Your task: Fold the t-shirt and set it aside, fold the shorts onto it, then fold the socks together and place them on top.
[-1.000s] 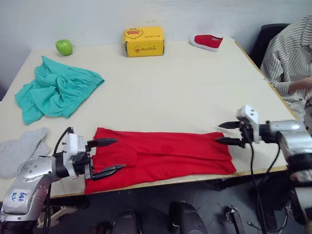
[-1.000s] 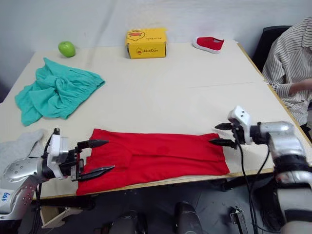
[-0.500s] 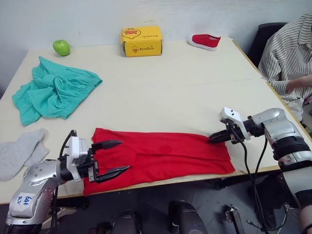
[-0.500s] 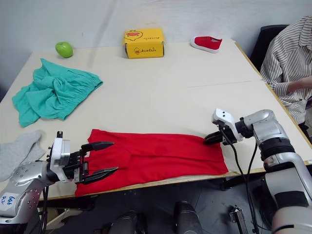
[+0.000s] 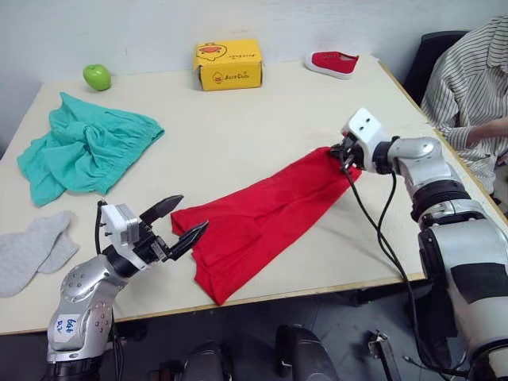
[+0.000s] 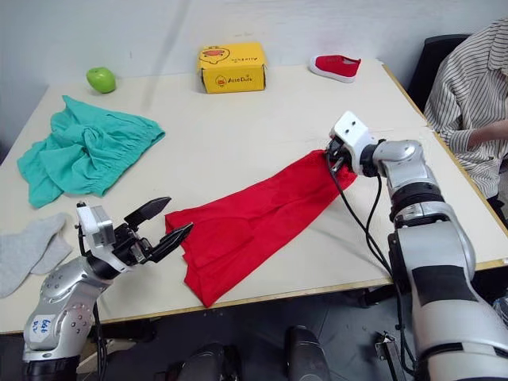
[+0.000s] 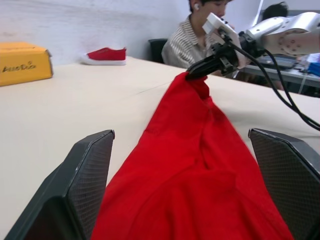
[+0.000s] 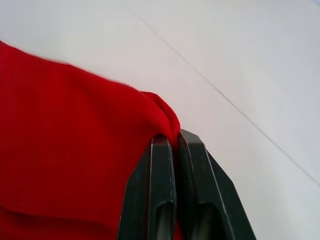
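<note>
Already at nine o'clock on the tabletop (image 5: 262, 111), the left tool (image 5: 176, 224) sits with fingers apart, holding nothing, just beside the t-shirt (image 5: 262, 218), which stretches diagonally from centre toward three o'clock, where the right tool (image 5: 343, 153) is clamped on its corner; with one end unheld, further dragging could bunch the cloth or swing its near end off the six o'clock edge

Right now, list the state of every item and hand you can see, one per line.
t-shirt: folded narrow, one end pinched and pulled.
right hand: shut on the t-shirt.
left hand: open, not gripping.
shorts: crumpled, unfolded.
socks: lying loose, unfolded.
box: closed.
</note>
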Available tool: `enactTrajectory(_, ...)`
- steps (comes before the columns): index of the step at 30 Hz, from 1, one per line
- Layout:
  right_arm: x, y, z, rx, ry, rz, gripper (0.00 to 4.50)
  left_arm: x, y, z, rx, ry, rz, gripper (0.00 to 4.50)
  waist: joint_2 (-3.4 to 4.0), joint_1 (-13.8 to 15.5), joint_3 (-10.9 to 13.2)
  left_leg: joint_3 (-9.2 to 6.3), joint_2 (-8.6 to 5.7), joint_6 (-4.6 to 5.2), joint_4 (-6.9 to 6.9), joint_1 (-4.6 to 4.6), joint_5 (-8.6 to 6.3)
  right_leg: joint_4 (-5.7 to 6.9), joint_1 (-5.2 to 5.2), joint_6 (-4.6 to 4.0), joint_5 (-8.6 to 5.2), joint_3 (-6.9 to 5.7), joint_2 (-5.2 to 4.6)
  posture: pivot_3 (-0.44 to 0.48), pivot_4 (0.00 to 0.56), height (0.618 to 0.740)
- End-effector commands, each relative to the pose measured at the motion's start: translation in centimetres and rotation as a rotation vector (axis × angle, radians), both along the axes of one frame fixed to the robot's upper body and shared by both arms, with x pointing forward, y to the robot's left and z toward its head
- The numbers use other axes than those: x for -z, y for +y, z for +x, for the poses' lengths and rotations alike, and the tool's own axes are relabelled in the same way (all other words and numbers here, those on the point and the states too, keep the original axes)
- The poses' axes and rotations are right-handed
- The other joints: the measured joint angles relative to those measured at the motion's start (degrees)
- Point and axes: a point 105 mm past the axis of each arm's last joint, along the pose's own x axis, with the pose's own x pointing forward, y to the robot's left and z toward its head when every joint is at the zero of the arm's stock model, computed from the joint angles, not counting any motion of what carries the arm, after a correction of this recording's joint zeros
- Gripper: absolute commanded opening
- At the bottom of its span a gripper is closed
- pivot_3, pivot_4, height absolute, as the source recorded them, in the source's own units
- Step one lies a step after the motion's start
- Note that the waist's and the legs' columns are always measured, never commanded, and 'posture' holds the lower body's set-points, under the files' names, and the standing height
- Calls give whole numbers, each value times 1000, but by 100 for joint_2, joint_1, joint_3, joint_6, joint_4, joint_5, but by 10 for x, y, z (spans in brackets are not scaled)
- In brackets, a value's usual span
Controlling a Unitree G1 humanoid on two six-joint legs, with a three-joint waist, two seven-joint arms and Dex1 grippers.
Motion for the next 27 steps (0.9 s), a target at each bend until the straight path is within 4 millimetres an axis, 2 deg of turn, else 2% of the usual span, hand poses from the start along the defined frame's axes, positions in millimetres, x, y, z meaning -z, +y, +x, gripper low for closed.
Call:
enactTrajectory(1,-7,-17,-2,43,2,52,1448,-7,5,1,-21,-38,32,4500,0,-1,0,-1,1,1,0,0,0,0,0,0,0,0,0,0,150,740)
enactTrajectory(7,-32,-56,-14,88,-87,165,3585,-6,17,3,-53,-27,73,4500,2,3,1,-1,1,2,-1,-1,0,-3,0,1,0,-2,0,0,150,740)
enactTrajectory(9,-34,-64,-18,84,-103,175,4273,-5,19,6,-54,-23,78,4500,2,-1,1,-24,-12,3,-5,-4,0,-14,14,2,1,-18,-5,0,150,740)
enactTrajectory(10,-35,-67,-21,80,-112,175,4475,-5,19,8,-50,-21,82,4500,25,-61,16,-45,-11,6,-6,-10,2,-13,20,3,1,-34,-14,0,150,740)
enactTrajectory(12,-38,-77,-27,89,-137,201,4475,-4,18,14,-34,-15,91,4500,32,-186,21,-290,-93,27,-101,-21,89,-88,173,27,13,-220,-136,0,150,740)
enactTrajectory(13,-40,-86,-30,114,-156,208,4475,-4,15,18,-19,-12,98,4500,36,-186,24,-358,-130,33,-133,-22,126,-109,210,36,18,-306,-151,0,150,740)
enactTrajectory(15,-40,-102,-43,130,-171,194,4475,-3,11,29,10,-1,122,4500,52,-131,44,-503,-233,47,-208,-17,219,-139,285,46,23,-437,-244,0,150,740)
enactTrajectory(19,-43,-120,-71,156,-157,237,4475,-8,6,48,62,3,145,4500,57,202,49,-491,-220,55,-178,-27,225,-147,287,62,32,-437,-225,0,150,740)
enactTrajectory(22,-43,-122,-102,148,-113,296,4475,-11,2,59,112,21,160,4500,57,338,49,-484,-218,63,-166,-34,209,-154,285,69,36,-426,-224,0,150,740)
enactTrajectory(27,-30,-105,-156,142,43,436,4475,-17,-2,78,154,72,176,4500,54,337,50,-482,-208,59,-162,-41,195,-166,283,70,37,-428,-212,0,150,740)
